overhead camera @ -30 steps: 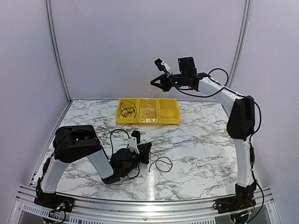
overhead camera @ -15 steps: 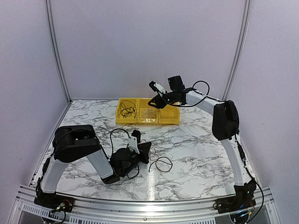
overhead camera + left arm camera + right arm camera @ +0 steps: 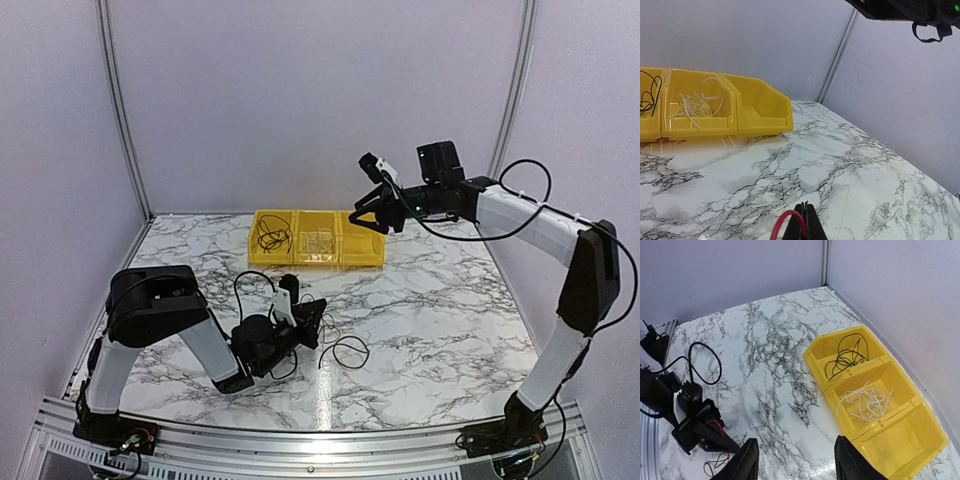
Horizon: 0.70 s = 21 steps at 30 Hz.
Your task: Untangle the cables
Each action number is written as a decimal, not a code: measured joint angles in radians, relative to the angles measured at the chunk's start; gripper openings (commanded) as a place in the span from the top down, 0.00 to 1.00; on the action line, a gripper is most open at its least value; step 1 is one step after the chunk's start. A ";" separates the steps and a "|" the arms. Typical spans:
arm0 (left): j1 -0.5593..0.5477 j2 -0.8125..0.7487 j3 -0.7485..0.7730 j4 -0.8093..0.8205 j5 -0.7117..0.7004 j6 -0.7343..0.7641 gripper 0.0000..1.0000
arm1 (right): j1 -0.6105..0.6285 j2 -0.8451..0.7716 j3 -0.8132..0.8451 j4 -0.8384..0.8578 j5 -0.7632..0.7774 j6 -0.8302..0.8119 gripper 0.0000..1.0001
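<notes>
Cables lie in several spots on the marble tabletop [image 3: 440, 300]. Toward the near edge, left of its middle, the left gripper [image 3: 312, 322] sits low over the marble with its fingers [image 3: 805, 227] pressed together. A red cable [image 3: 785, 214] arcs up to their tips and looks pinched there. Just to the right of that gripper, a thin black cable [image 3: 366, 350] lies in a loose loop on the table. At the middle of the far edge stands a yellow bin [image 3: 362, 256] of three compartments. Black cables [image 3: 845, 357] are bunched in the compartment nearest the left edge, and pale cables [image 3: 865, 402] fill the middle one. The right gripper [image 3: 797, 460] hangs in the air above the bin's right end. Its fingers [image 3: 746, 462] are spread wide with nothing between them.
</notes>
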 measured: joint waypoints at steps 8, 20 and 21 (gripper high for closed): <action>0.000 -0.123 -0.002 -0.006 0.019 0.043 1.00 | 0.089 -0.029 -0.279 -0.085 -0.066 -0.083 0.39; -0.016 -0.200 -0.018 -0.010 -0.013 0.125 1.00 | 0.140 0.037 -0.275 -0.142 -0.233 -0.077 0.33; -0.018 -0.200 -0.018 -0.010 -0.016 0.131 1.00 | 0.142 0.049 -0.270 -0.144 -0.253 -0.073 0.33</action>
